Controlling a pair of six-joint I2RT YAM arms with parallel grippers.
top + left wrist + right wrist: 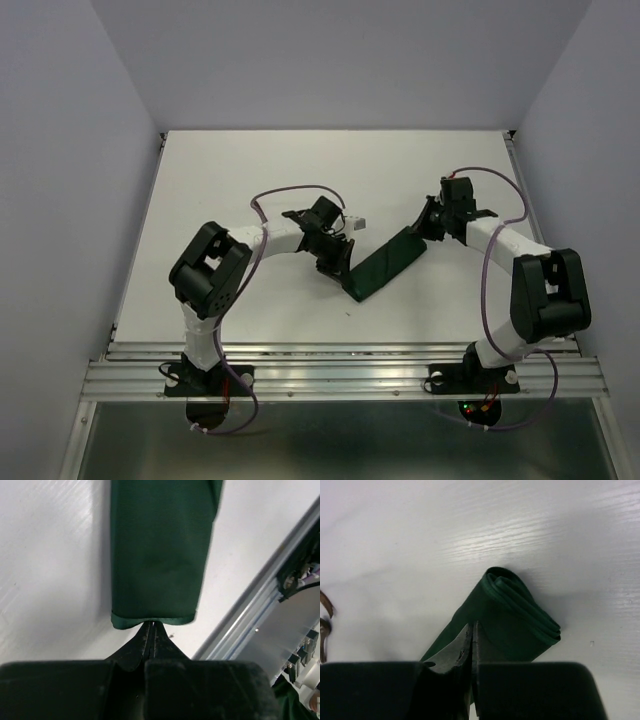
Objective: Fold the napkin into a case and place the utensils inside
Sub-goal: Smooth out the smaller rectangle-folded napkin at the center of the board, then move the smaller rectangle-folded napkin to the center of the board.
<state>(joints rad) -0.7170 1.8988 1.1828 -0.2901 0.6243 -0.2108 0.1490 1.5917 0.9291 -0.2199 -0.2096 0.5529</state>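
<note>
White table (250, 170) carried the napkin (385, 262), folded into a long green strip lying diagonally mid-table. At its opposite ends the left gripper (150, 626) and right gripper (472, 627) were each clamped tight, apparently on cloth. Such thin bites could slip or catch only some layers, spilling the fold. Of the utensils (324, 625), only brown tips showed.

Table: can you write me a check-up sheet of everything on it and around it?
Surface: white table.
Job's things: dark green napkin folded into a long strip; brown tips at the right wrist view's edge, maybe utensils.
Clutter: one tiny speck by the napkin.
Grippers: left gripper shut on the napkin's near end; right gripper shut on its far end.
Cables: purple cables loop along both arms.
Surroundings: pale walls, metal rail along the near edge.
</note>
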